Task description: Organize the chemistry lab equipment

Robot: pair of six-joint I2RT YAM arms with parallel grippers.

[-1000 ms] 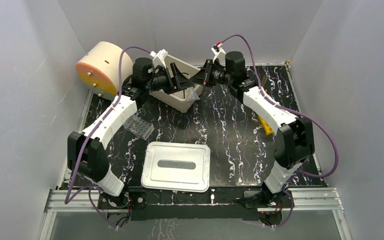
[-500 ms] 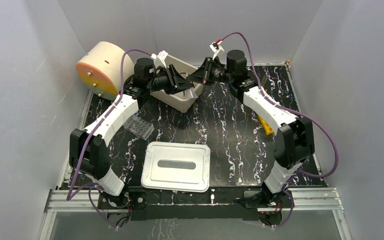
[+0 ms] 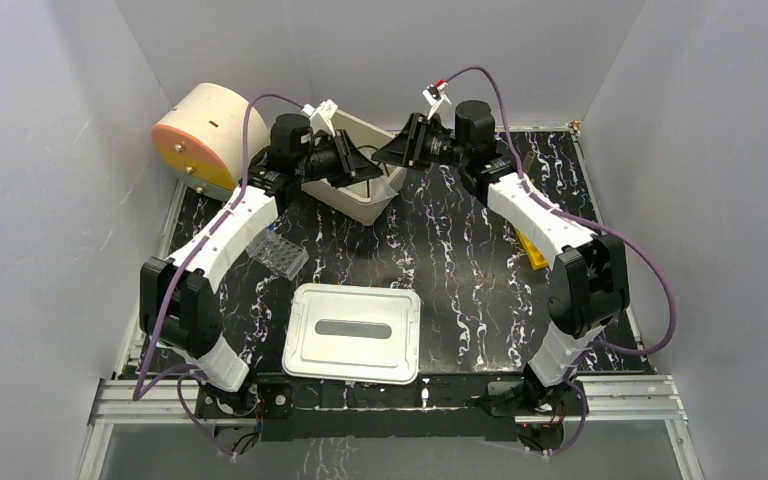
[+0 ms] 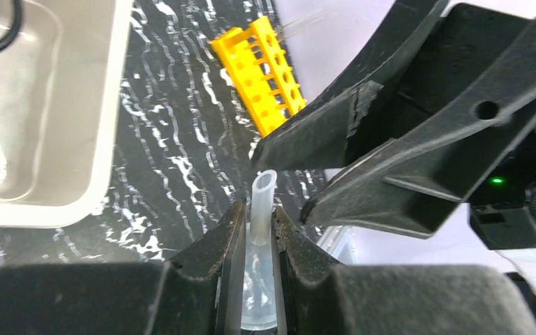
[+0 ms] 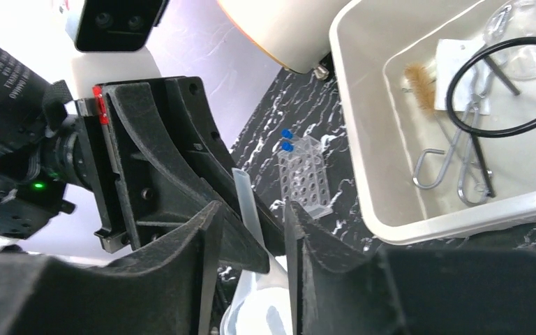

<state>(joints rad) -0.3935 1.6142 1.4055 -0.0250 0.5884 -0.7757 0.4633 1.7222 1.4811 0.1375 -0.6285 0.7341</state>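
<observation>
A clear funnel (image 4: 264, 185) hangs above the table beside the white bin (image 3: 360, 208). My left gripper (image 4: 258, 216) is shut on its stem, both jaws pressed against the tube. My right gripper (image 5: 252, 209) faces it tip to tip and stands open, with the funnel's stem (image 5: 246, 195) running between its fingers and a gap on each side. In the bin lie a black wire ring (image 5: 506, 87), metal forceps (image 5: 460, 164), a tan-bristled brush (image 5: 415, 80) and a clear beaker (image 5: 523, 35). Blue-capped vials (image 5: 287, 139) stand in a clear rack (image 5: 306, 181).
A cream cylinder with an orange face (image 3: 200, 135) sits at the back left. A yellow tube rack (image 3: 532, 248) lies on the right under the right arm. A grey lid (image 3: 352, 332) rests near the front edge, with the clear rack (image 3: 282, 255) to its left.
My left gripper has closed on the funnel's stem. My right gripper, shut on the funnel before, has opened. Both arms have barely moved.
</observation>
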